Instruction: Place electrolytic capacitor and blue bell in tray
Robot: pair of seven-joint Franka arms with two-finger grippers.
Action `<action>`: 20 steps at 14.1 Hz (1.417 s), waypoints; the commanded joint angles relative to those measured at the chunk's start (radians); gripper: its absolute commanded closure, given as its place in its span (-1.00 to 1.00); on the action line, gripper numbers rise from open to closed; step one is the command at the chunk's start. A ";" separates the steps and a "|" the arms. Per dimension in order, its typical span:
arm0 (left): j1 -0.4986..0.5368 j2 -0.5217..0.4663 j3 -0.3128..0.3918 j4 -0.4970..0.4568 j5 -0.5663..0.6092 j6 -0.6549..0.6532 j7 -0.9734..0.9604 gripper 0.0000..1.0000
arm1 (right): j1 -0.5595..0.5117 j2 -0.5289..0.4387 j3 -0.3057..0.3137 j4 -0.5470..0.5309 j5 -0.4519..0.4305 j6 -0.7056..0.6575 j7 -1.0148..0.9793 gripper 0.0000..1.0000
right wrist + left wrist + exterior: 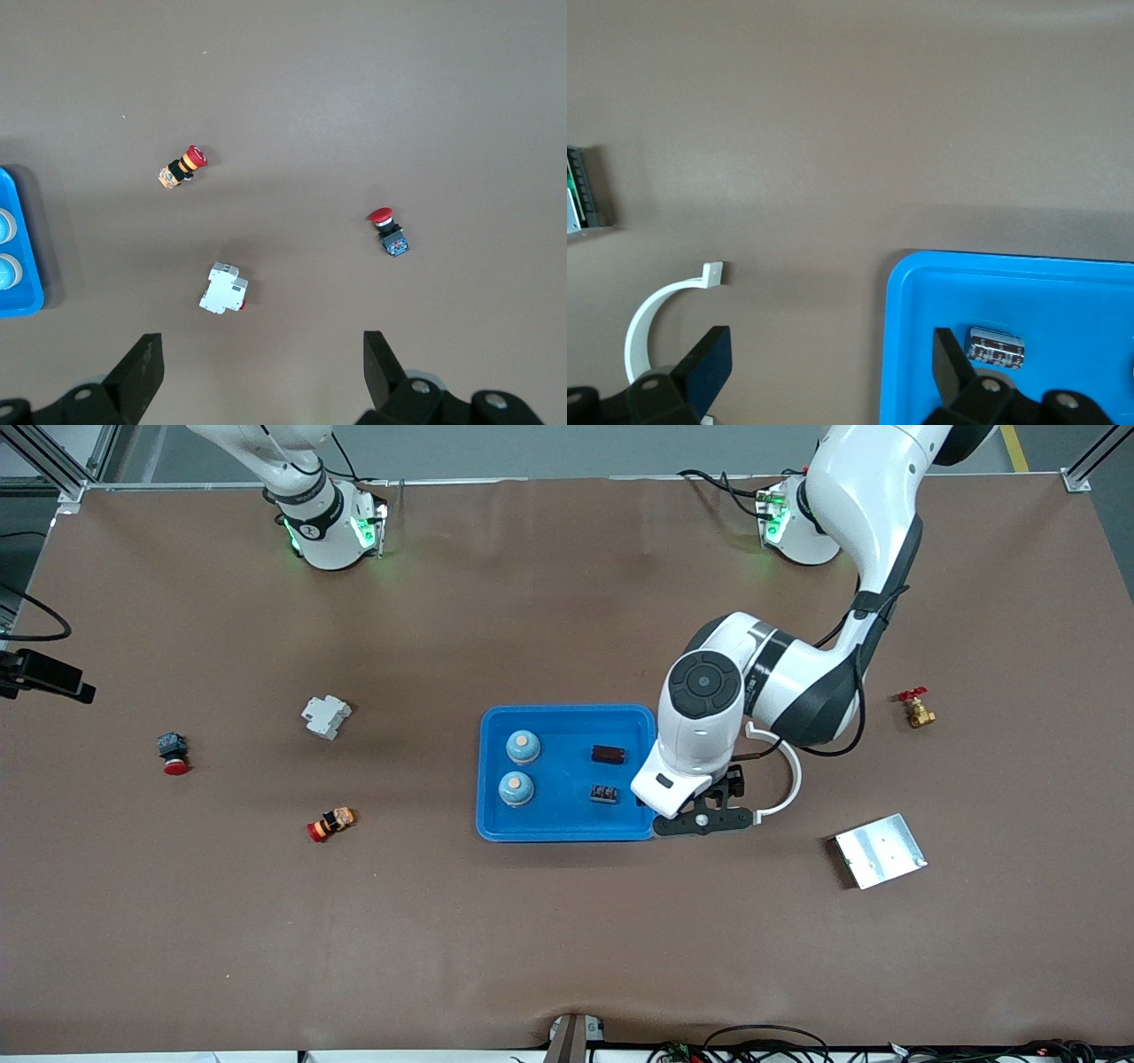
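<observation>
Plate point(879, 851) lies nearest you on the worktop point(567, 948). In the tray point(496, 828): two bells point(523, 747), two capacitors point(604, 794). They look light, rigid and slick; pinch each body at mid-length. Left hand point(704, 821) wide, empty, over tray's rim. Right hand point(257, 372) wide, waiting.

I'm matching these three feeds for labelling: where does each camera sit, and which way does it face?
Front view: high across the table, facing both arms' bases; the left gripper hangs open at the blue tray's rim.
Left wrist view: on the left arm's wrist, looking down past its own fingers at the tray and a capacitor.
Right wrist view: on the waiting right arm's wrist, its open gripper over a white breaker.
Shared: all three show the tray.
</observation>
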 commanded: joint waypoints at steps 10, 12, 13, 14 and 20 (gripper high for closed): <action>0.064 -0.063 -0.007 -0.022 -0.005 -0.014 0.122 -1.00 | -0.018 -0.026 0.011 -0.023 0.017 0.001 -0.007 -1.00; 0.064 -0.063 -0.007 -0.022 -0.005 -0.014 0.120 -1.00 | -0.018 -0.026 0.011 -0.022 0.017 0.002 -0.007 -1.00; 0.064 -0.066 -0.007 -0.022 -0.005 -0.014 0.122 -1.00 | -0.018 -0.026 0.011 -0.023 0.017 0.002 -0.007 -1.00; 0.072 -0.066 -0.007 -0.021 -0.005 -0.014 0.123 -1.00 | -0.018 -0.026 0.011 -0.023 0.017 0.004 -0.007 -1.00; 0.109 -0.072 -0.016 -0.022 -0.007 -0.014 0.168 -1.00 | -0.018 -0.026 0.011 -0.023 0.017 0.002 -0.007 -1.00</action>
